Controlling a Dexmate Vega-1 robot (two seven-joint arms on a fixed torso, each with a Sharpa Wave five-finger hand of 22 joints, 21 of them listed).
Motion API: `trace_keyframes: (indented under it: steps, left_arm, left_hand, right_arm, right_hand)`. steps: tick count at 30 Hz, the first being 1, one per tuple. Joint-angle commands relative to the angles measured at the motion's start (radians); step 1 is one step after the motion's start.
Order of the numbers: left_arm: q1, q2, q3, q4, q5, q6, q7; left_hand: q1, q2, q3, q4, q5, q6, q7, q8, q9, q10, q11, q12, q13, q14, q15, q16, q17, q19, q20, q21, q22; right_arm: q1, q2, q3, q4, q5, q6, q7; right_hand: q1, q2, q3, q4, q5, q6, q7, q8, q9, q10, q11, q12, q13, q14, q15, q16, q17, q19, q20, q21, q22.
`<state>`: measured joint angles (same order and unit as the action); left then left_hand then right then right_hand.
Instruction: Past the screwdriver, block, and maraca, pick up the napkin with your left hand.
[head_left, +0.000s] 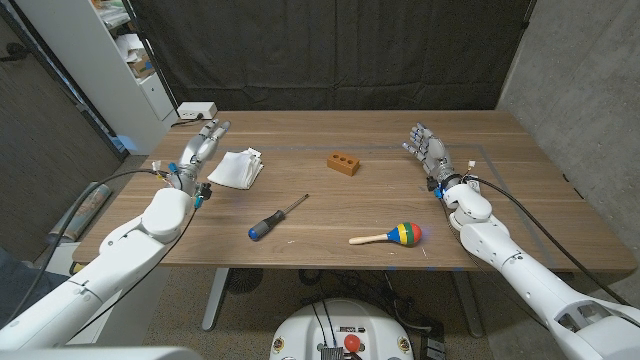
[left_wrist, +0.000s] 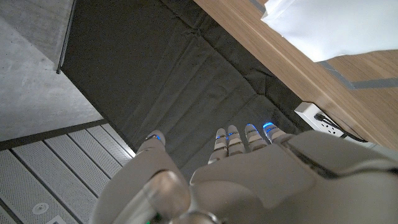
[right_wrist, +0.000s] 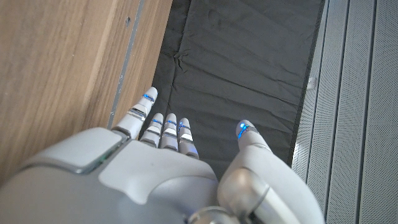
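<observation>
Nearest the camera, two white arms enter from the bottom corners and reach up along the sides of a wooden table (head_left: 330, 255). Between them, closest to the front edge, a maraca (head_left: 390, 236) lies on its side toward the right, and a screwdriver (head_left: 275, 217) lies at a slant near the middle. Farther back, a small orange block (head_left: 343, 163) sits alone near the table's centre. These three look like distractors spread across the middle, well apart from one another.

Beyond them on the left lies the napkin (head_left: 236, 168), white and loosely folded, just beside the left hand (head_left: 198, 150). That hand holds nothing; its fingers are extended and lie close together, apparently staged next to its target for an easy reach. In the left wrist view the napkin (left_wrist: 336, 28) lies on the wood, untouched.

Across the table, the right hand (head_left: 428, 152) is likewise empty, fingers spread, parked well away from everything.
</observation>
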<state>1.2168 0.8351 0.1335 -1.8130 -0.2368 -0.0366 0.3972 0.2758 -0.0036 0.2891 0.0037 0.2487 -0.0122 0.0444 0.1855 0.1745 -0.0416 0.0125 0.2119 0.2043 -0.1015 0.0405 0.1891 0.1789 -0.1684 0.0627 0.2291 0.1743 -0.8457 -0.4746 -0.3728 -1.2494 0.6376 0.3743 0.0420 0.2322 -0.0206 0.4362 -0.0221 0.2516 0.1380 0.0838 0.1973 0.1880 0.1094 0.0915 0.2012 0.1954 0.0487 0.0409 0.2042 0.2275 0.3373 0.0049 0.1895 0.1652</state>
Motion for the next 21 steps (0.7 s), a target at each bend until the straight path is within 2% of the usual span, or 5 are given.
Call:
trace_keyframes:
  steps: [1, 7, 21]
  left_arm:
    - [0.021, 0.029, -0.010, -0.049, 0.068, 0.079, 0.040]
    - [0.020, 0.032, -0.002, -0.056, 0.113, 0.104, 0.062]
    - [-0.033, 0.074, 0.077, -0.099, 0.277, 0.286, 0.097]
  left_hand:
    - [0.010, 0.000, 0.002, -0.007, 0.008, -0.001, -0.001, 0.007, 0.005, 0.001, -0.004, 0.004, 0.001, -0.003, 0.000, 0.002, 0.003, -0.012, 0.008, -0.004, 0.004]
    - [0.014, 0.000, 0.003, -0.011, 0.009, -0.003, -0.002, 0.006, 0.006, 0.000, -0.007, 0.004, 0.000, -0.004, -0.002, 0.001, 0.003, -0.012, 0.007, -0.006, 0.004]
    - [0.024, 0.000, 0.006, -0.020, 0.012, -0.004, -0.006, 0.006, 0.006, 0.000, -0.010, 0.004, -0.001, -0.002, -0.005, 0.001, 0.003, -0.013, 0.007, -0.009, 0.005]
  right_arm:
    - [-0.005, 0.003, -0.001, -0.002, -0.008, 0.011, -0.011]
    - [-0.012, -0.001, 0.001, -0.013, -0.008, 0.011, -0.015]
    - [-0.030, -0.014, 0.007, -0.045, -0.010, 0.000, -0.032]
  right_hand:
    - [0.003, 0.007, 0.002, -0.007, 0.007, 0.008, -0.001, 0.008, 0.002, 0.012, 0.002, 0.007, 0.001, 0.005, 0.000, 0.007, 0.001, 0.010, -0.001, 0.007, 0.005]
    - [0.004, 0.008, 0.002, -0.008, 0.008, 0.008, -0.001, 0.008, 0.002, 0.012, 0.002, 0.007, 0.001, 0.005, 0.000, 0.006, 0.000, 0.011, -0.001, 0.007, 0.005]
    - [0.003, 0.009, 0.002, -0.009, 0.008, 0.009, -0.002, 0.007, 0.002, 0.013, 0.002, 0.006, 0.001, 0.006, -0.001, 0.006, -0.001, 0.012, -0.001, 0.006, 0.005]
